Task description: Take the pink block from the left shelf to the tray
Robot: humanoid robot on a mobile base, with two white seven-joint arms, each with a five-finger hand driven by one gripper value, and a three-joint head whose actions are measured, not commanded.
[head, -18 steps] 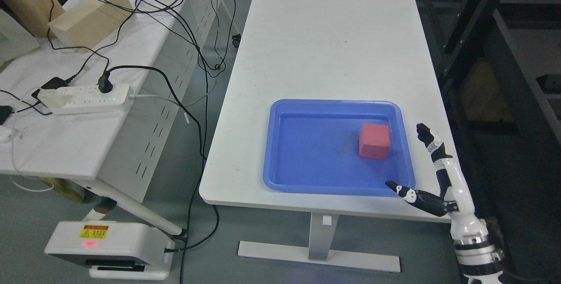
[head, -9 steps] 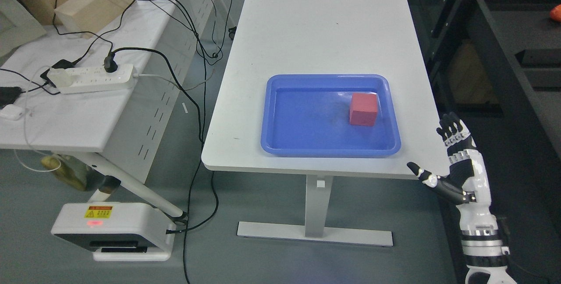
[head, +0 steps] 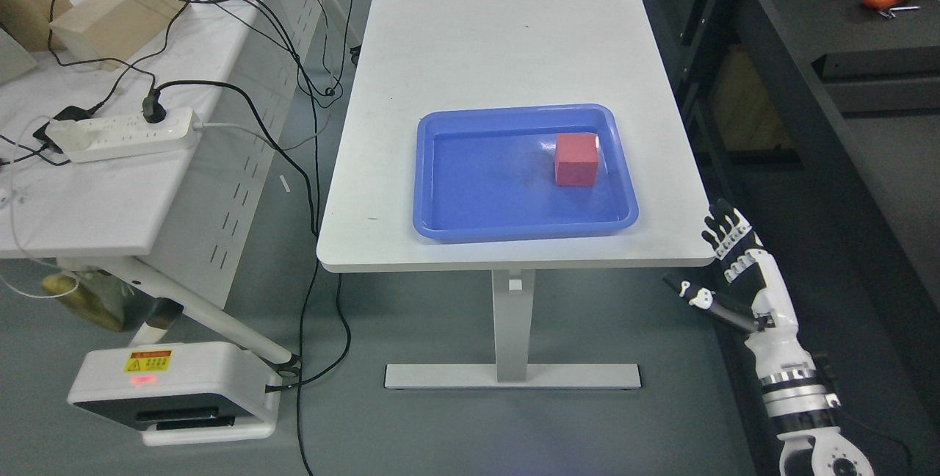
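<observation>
The pink block point(head: 576, 159) sits upright inside the blue tray point(head: 470, 222), in its right half near the far rim, touching nothing but the tray floor. The tray lies on the white tabletop point(head: 499, 35), close to its near edge. The right hand point(head: 727, 270) hangs off the tabletop's near right corner, fingers point(head: 723, 230) spread and thumb out, holding nothing, well apart from the block.

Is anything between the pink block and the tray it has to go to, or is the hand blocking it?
Nothing stands in the way: the pink block already sits inside the blue tray, in its right part. The right hand, fingers spread and empty, hangs off the table's near right corner, clear of the tray.
</observation>
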